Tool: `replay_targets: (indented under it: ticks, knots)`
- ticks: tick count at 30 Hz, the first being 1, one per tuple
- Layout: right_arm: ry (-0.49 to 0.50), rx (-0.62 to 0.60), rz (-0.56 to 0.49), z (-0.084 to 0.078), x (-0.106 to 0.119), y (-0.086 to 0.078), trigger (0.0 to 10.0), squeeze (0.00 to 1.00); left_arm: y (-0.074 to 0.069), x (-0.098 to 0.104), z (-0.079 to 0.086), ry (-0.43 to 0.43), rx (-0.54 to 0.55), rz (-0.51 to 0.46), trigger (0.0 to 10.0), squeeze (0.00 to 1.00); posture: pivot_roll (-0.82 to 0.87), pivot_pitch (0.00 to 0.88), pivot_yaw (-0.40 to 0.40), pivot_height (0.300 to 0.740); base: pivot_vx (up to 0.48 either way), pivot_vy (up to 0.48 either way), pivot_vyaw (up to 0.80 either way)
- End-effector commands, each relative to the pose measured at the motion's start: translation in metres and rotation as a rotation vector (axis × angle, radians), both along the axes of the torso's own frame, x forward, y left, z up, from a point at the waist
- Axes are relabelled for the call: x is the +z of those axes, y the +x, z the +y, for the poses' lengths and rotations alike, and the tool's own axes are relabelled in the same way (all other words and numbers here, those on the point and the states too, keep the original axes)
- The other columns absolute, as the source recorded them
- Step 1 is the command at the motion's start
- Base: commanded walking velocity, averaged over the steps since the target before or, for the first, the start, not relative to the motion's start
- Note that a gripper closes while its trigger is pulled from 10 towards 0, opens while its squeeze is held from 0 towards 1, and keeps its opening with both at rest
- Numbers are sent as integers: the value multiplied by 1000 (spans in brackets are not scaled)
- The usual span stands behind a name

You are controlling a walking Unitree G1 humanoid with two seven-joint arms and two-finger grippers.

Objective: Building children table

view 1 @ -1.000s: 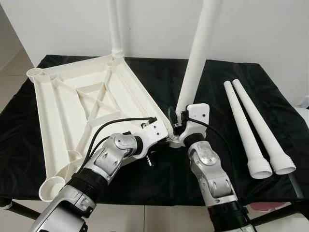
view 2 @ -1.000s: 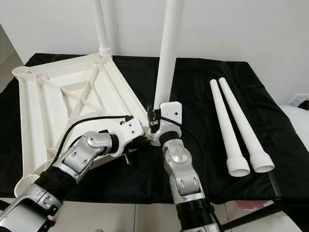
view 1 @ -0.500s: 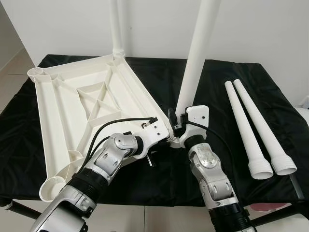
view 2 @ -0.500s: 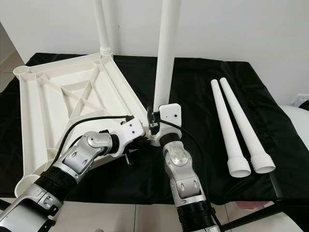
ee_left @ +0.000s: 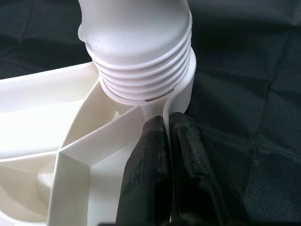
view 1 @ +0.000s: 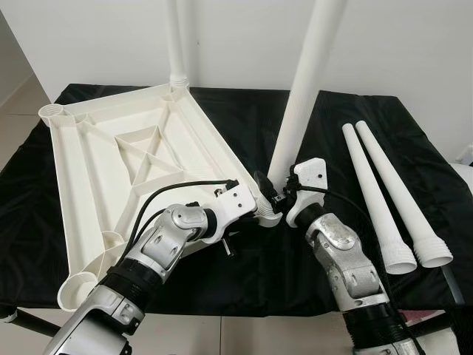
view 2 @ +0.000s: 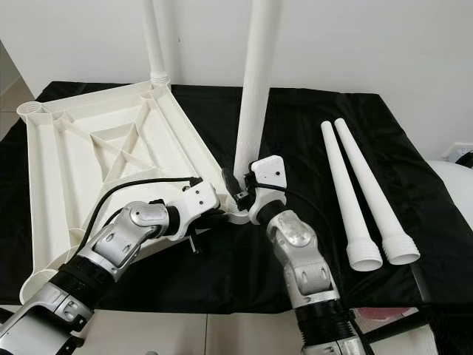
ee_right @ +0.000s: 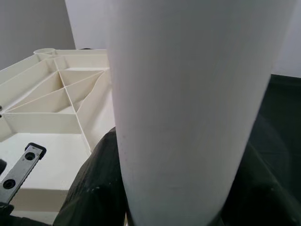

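Upturned white ribbed plastic tabletop (view 1: 126, 163) lies left on black-cloth table (view 1: 251, 118), one upright leg at far corner, near-left corner past table edge. Left claw (ee_left: 170, 136) pinched shut on thin rim wall beside near-right socket. Right claw (view 1: 272, 198) clamped round smooth white tapered leg (view 1: 303, 89) standing in that socket. Two spare white legs (view 1: 384, 192) lie right, open cloth between

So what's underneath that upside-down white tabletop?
A black cloth covers the surface below the tabletop. What the cloth hides, and whatever lies directly beneath the tabletop, cannot be seen.
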State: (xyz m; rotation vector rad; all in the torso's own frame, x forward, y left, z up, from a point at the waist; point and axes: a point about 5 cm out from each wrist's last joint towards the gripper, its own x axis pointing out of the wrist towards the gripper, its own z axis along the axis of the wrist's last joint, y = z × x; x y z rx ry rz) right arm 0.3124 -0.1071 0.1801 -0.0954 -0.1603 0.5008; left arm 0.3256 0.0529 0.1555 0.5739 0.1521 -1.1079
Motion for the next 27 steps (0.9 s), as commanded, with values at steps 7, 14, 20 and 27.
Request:
replay_targets:
  ticks: [7, 14, 20, 27]
  knots:
    - [-81, -68, 249, -10, -50, 0, 0, 0, -4, -17, 12, 72, -16, 64, 0, 0, 58, 143, -15, 740, 0, 0, 0]
    - [-47, -235, 276, -5, -64, -4, 0, 0, -4, -18, 13, 69, -9, 67, 0, 0, 55, 141, -13, 740, 0, 0, 0]
    - [-22, -395, 295, -3, -74, -12, 0, 0, -2, -17, 11, 68, -3, 63, 0, 0, 47, 137, -10, 740, 0, 0, 0]
    - [-68, -549, 310, -9, -79, -13, 0, 0, -1, -16, 10, 65, 1, 60, 0, 0, 45, 133, -11, 740, 0, 0, 0]
